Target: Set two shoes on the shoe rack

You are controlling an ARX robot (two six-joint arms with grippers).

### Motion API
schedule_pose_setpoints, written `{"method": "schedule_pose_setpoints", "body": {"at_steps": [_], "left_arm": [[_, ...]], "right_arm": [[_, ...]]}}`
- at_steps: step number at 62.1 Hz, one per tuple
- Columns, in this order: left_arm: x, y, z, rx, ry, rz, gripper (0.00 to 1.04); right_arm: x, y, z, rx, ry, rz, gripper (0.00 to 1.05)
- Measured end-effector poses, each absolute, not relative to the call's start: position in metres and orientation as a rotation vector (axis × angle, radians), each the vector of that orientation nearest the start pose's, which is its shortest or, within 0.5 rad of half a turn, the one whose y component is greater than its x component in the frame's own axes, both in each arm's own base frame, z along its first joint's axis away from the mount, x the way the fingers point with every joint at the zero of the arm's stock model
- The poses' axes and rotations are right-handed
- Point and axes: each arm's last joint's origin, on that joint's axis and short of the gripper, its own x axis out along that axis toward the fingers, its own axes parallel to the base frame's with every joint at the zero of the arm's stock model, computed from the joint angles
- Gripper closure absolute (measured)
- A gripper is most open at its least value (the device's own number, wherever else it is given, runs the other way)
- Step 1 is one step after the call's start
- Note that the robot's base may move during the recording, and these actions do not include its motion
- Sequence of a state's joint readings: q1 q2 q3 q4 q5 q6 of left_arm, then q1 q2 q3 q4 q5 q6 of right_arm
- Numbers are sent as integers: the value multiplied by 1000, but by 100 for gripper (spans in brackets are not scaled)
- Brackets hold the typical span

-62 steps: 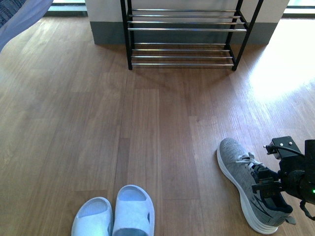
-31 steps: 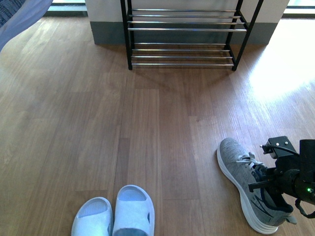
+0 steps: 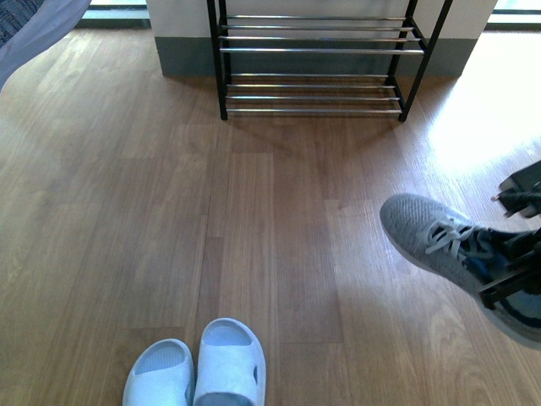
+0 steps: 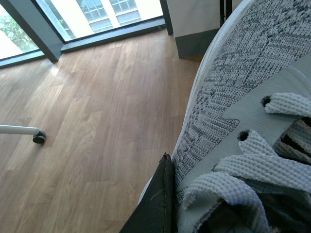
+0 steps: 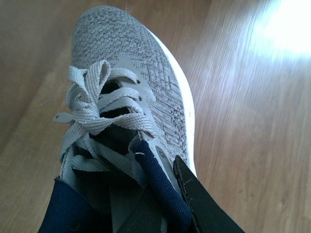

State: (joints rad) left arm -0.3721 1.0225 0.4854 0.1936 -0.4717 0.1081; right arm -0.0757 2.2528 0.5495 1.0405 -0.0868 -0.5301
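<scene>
In the front view a grey sneaker [image 3: 435, 241] hangs above the floor at the right, toe pointing left, with my right gripper [image 3: 511, 283] shut on its heel collar. The right wrist view shows that sneaker [image 5: 121, 53] close up, one black finger [image 5: 199, 204] outside the navy lining. My left gripper [image 4: 194, 206] is shut on the side of another grey sneaker [image 4: 233, 73], which fills its wrist view; that arm is outside the front view. The shoe rack [image 3: 313, 51] stands at the far wall. Pale blue slides [image 3: 199, 372] lie side by side on the near floor.
Wood floor stretches between the slides and the rack. A grey wall base [image 3: 182, 55] runs behind the rack. The sneaker in my left gripper hangs at the top left. In the left wrist view a white leg ends in a black caster [image 4: 39, 137] near glass doors.
My right gripper has lifted the grey sneaker off the floor and carried it up and to the right. Its toe now points left. The slides and rack have not moved.
</scene>
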Motion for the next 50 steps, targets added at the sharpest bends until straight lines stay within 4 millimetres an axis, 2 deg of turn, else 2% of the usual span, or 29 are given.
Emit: {"method": "schedule_pose_setpoints", "body": {"at_steps": [7, 14, 19, 24, 30, 39, 50], "left_arm": [[202, -65, 223, 248, 319, 82, 103], [202, -65, 223, 248, 319, 82, 103], [202, -65, 223, 248, 319, 82, 103], [202, -65, 223, 248, 319, 82, 103], [202, -65, 223, 248, 319, 82, 103], [202, -65, 223, 248, 319, 82, 103], [202, -65, 223, 248, 319, 82, 103]], "right_arm": [[267, -19, 49, -458, 546, 228, 104], [242, -20, 88, -469, 457, 247, 104], [214, -23, 121, -492, 350, 256, 104], [189, -25, 145, -485, 276, 251, 104], [163, -27, 164, -449, 228, 249, 104], [119, -23, 178, -423, 146, 211, 104], [110, -20, 185, -438, 67, 208, 104]]}}
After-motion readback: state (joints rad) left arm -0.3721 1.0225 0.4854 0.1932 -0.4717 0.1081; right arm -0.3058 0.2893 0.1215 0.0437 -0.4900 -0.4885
